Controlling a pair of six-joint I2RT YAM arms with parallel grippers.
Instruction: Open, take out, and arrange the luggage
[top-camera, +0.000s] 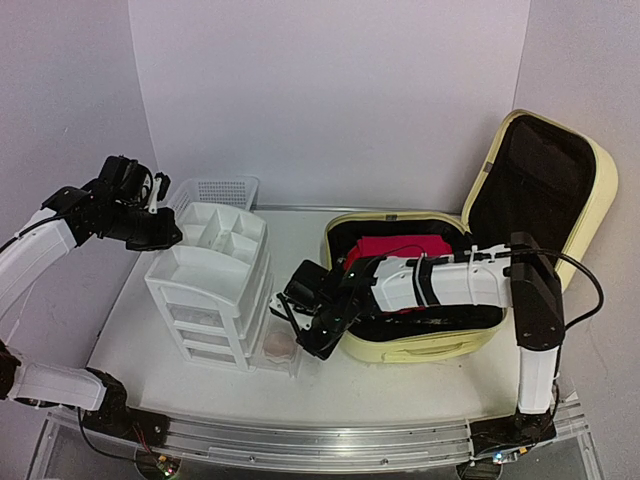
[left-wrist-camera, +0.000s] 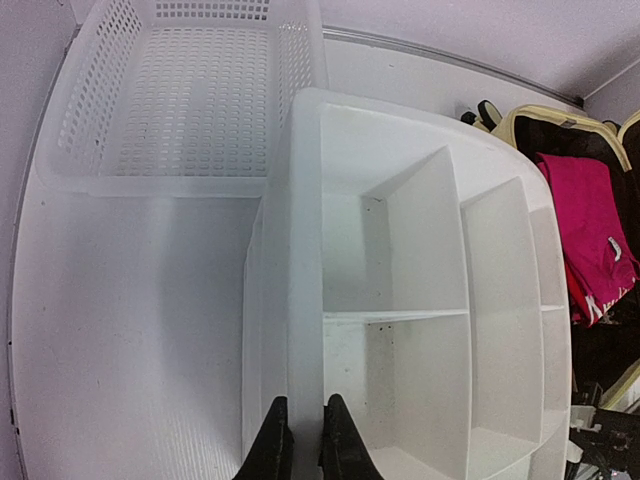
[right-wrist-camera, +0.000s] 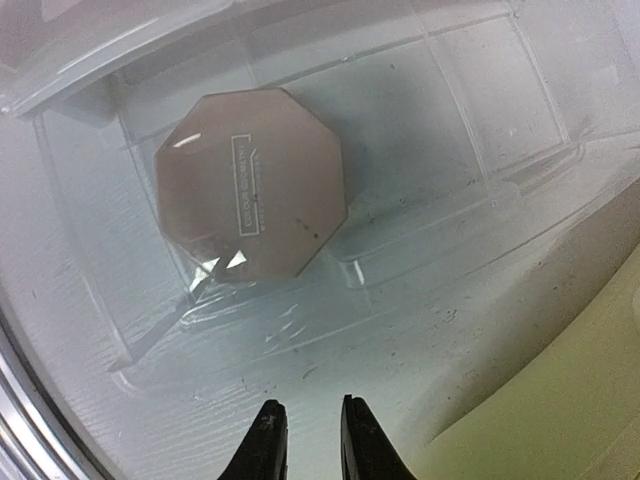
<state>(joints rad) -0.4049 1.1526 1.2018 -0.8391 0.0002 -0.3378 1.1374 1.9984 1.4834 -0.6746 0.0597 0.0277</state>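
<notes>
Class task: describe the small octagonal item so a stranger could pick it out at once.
Start at the white drawer unit left of the open yellow suitcase. Its bottom drawer is pulled out, and the compact lies inside. It is the only brownish-pink, eight-sided, flat thing there; everything around it is white or clear plastic.

I see the white table (top-camera: 400, 385) carrying the open pale-yellow luggage (top-camera: 420, 345) on the right; the white drawer unit (top-camera: 205, 295) stands left; the mesh basket (top-camera: 215, 190) sits far left.
</notes>
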